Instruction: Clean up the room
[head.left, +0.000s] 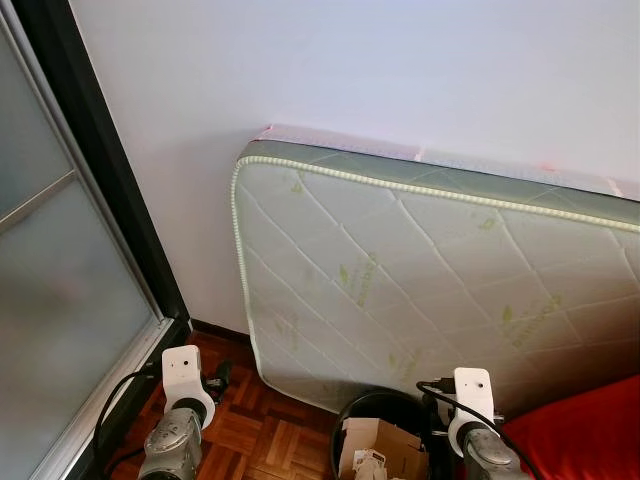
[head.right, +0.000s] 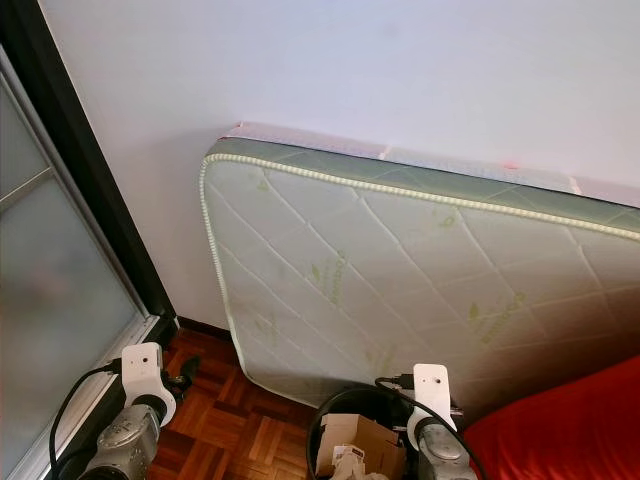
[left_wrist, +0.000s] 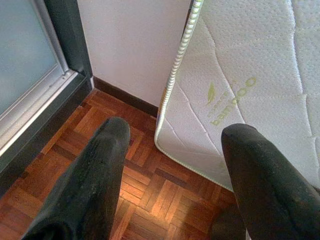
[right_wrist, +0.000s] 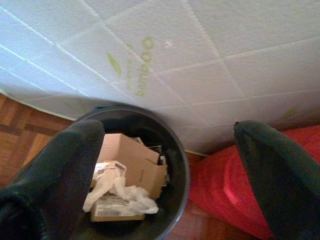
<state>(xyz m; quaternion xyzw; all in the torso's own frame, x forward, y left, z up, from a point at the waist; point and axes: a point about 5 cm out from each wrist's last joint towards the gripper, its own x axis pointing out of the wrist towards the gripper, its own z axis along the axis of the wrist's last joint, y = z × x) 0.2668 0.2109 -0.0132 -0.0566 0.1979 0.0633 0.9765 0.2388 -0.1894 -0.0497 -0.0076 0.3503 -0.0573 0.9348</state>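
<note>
Your right gripper (right_wrist: 165, 165) hangs above the black bin (right_wrist: 177, 165), fingers spread wide and empty, which suggests a spot chosen for dropping rubbish onto the cardboard box (right_wrist: 132, 162) and crumpled paper (right_wrist: 117, 192) inside. The bin sits on the parquet floor (left_wrist: 145, 195) between the mattress (head.left: 420, 280) propped against the wall and the red cushion (right_wrist: 225, 190). Your left gripper (left_wrist: 172, 175) is equally wide and empty over bare floor.
</note>
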